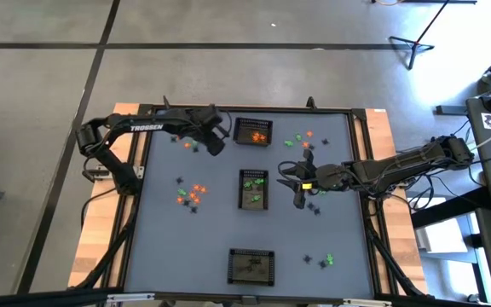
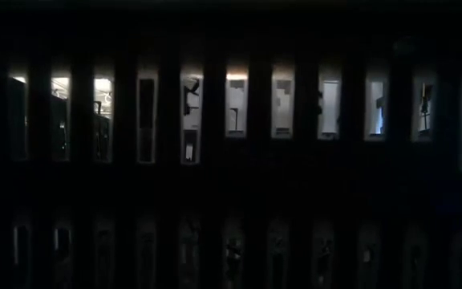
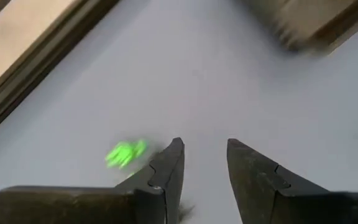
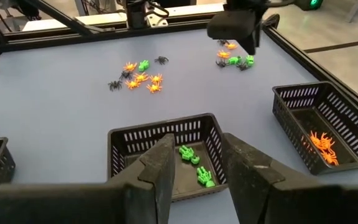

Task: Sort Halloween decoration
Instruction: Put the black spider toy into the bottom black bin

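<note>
Left wrist view — left hand (image 3: 204, 163) parted, empty, beside green trinket (image 3: 125, 153).

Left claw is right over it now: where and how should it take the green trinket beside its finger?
Grip the green trinket across its small body, coming straight down from above. It lies flat on the bare table, too low for a side approach. The left claw stands open with the trinket just outside one finger, so probably shift sideways first.

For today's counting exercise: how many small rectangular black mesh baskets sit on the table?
3: one at the far edge holding orange trinkets, one mid-table holding green trinkets, one at the near edge. None seems hidden.
</note>
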Robot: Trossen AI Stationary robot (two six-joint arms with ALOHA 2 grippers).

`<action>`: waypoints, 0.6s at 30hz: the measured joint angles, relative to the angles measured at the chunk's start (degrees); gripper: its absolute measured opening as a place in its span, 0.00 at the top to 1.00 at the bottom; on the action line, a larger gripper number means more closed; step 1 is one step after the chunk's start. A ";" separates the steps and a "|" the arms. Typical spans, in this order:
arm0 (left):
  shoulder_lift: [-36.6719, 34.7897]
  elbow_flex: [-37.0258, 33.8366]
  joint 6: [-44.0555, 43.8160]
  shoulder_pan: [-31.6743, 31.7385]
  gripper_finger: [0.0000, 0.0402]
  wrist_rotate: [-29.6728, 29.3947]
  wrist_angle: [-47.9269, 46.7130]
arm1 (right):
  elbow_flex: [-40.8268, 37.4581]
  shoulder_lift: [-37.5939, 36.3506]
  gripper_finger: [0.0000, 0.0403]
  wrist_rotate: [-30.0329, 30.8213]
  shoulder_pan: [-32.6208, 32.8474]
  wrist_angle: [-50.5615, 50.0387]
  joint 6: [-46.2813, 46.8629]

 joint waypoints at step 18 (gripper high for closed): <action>0.00 -12.95 -6.12 4.86 0.72 -0.99 3.72 | 0.00 0.00 0.68 0.02 -0.01 0.03 0.87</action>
